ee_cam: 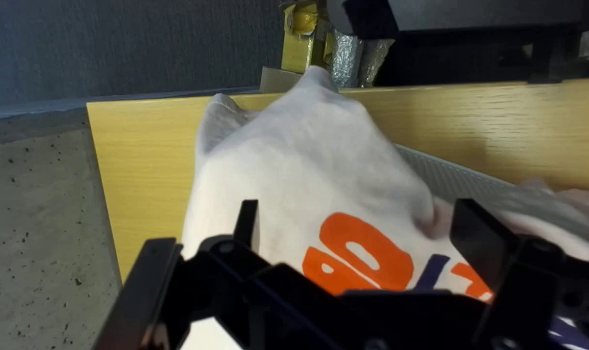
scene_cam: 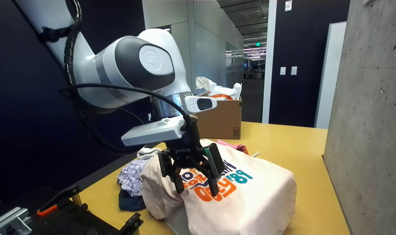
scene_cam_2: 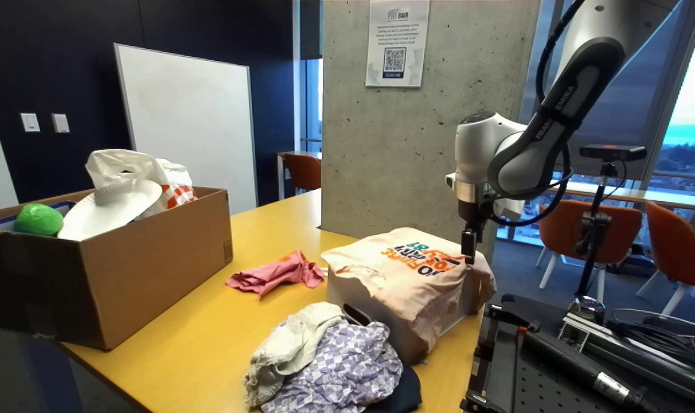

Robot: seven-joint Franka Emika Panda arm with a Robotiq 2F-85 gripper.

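Gripper (ee_cam: 356,226) is hovering wide over printed cloth (ee_cam: 299,180); table edge (ee_cam: 153,103) is running close; cardboard box (scene_cam_2: 164,269) is holding white bag (scene_cam_2: 144,169).

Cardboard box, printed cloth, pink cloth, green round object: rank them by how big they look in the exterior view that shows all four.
1. Cardboard box
2. Printed cloth
3. Pink cloth
4. Green round object, partly hidden
Nearness to the camera may exaggerate these gaps.

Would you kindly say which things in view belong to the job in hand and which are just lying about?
Likely in the job: open claw; printed cloth; partly covered box.

Apparently lying about: pink cloth; purple-checked cloth; whitish cloth; dark cloth; cardboard box.
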